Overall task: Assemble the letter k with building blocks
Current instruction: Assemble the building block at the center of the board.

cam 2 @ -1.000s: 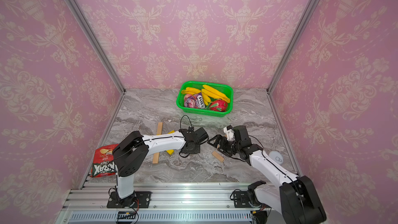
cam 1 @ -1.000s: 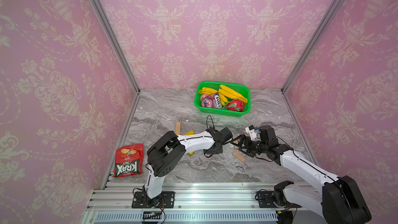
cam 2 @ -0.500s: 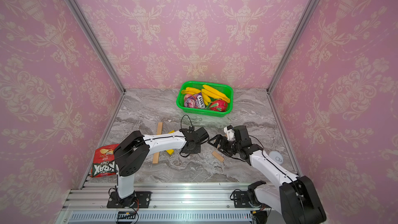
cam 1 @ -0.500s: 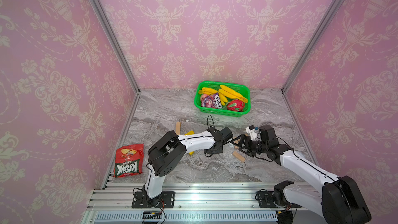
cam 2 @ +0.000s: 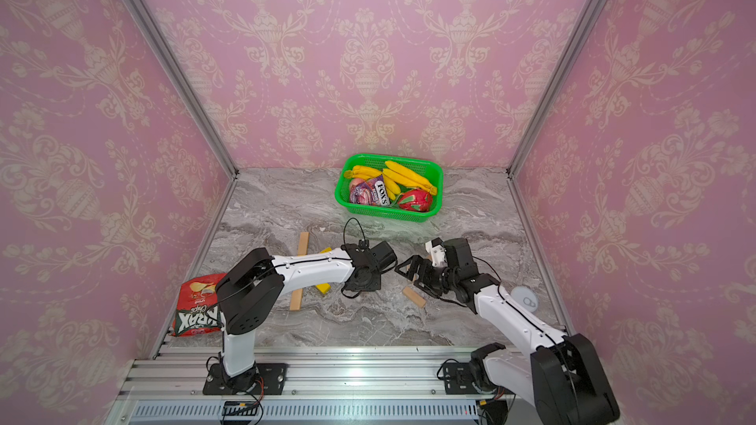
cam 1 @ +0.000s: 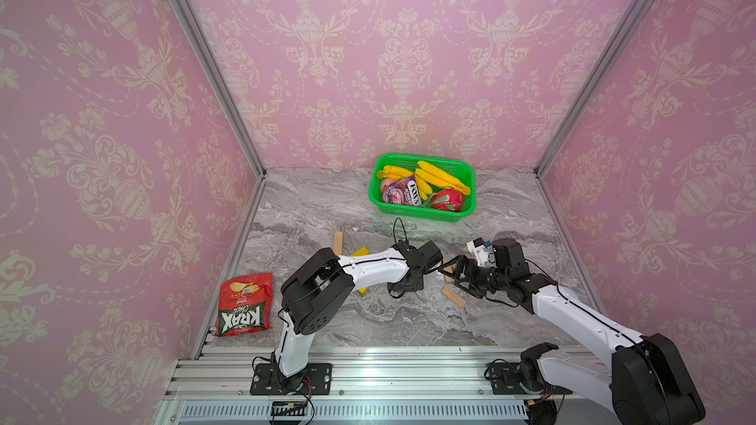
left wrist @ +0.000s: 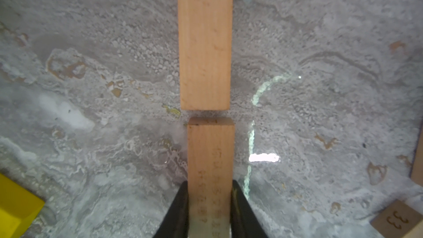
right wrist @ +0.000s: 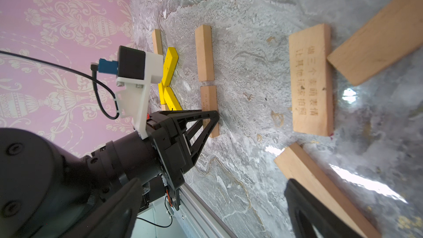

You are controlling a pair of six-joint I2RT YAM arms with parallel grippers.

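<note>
The grey marbled counter fills the floor of this pink booth. At the back sits a green basket of bananas and packets, and a red chip bag lies at the near left corner. Both arms reach toward the middle.

The right pincer hangs released, jaws spread wide, over three loose wood bars. The left pincer is clenched around the middle of a wood bar that lies flat on the counter. That bar is in line with a second wood bar, with a thin gap between their ends. Just beside that pair lies the yellow-and-wood K.
</note>
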